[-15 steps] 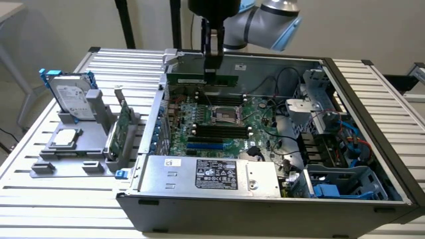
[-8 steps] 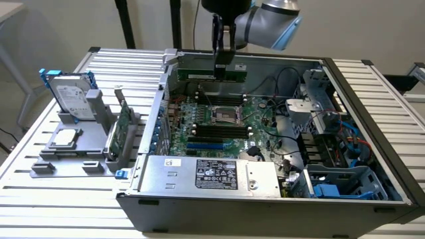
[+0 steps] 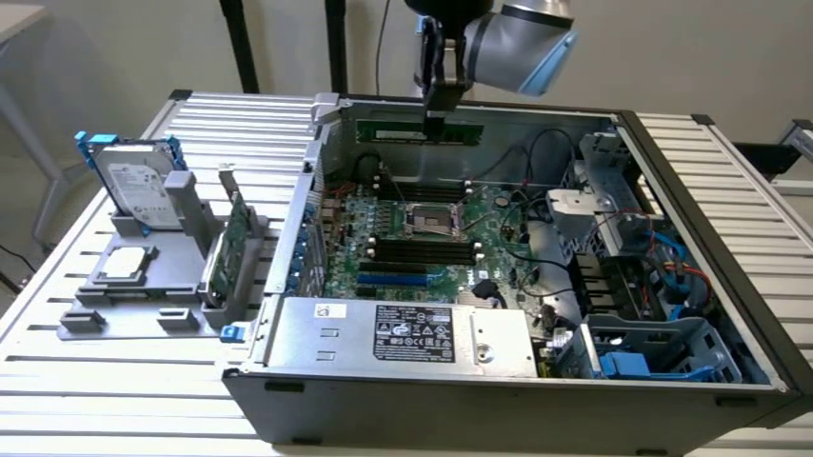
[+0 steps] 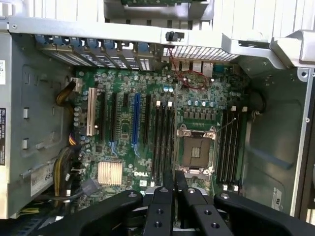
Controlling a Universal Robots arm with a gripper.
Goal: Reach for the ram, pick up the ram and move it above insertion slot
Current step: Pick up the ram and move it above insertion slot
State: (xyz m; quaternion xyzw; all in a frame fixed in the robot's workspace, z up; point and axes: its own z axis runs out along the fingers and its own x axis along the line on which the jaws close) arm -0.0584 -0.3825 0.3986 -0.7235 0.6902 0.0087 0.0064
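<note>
the gripper (image 3: 436, 118) hangs over the back half of the open computer case (image 3: 711, 314), fingers pinched nearly together on the top edge of the ram (image 3: 420, 129), a thin green stick held clear of the board. in the exterior view the stick's long axis runs level, roughly 9 to 3 o'clock, w/ the fingers gripping near its middle. below it, toward 6 o'clock in that view, lies the motherboard (image 3: 420, 228) w/ its black memory slots (image 3: 409, 249) lying along about the same line, so stick and slots look near parallel but well apart in height. in the wrist view the two fingers (image 4: 167, 191) sit close together, dark slots (image 4: 162, 137) straight ahead beside the cpu socket (image 4: 196, 150); the stick itself can't be made out there. outside the case, at 9 o'clock in the exterior view, a hard drive (image 3: 137, 186) and a wider green card (image 3: 228, 249) stand in a grey holder (image 3: 128, 295).
</note>
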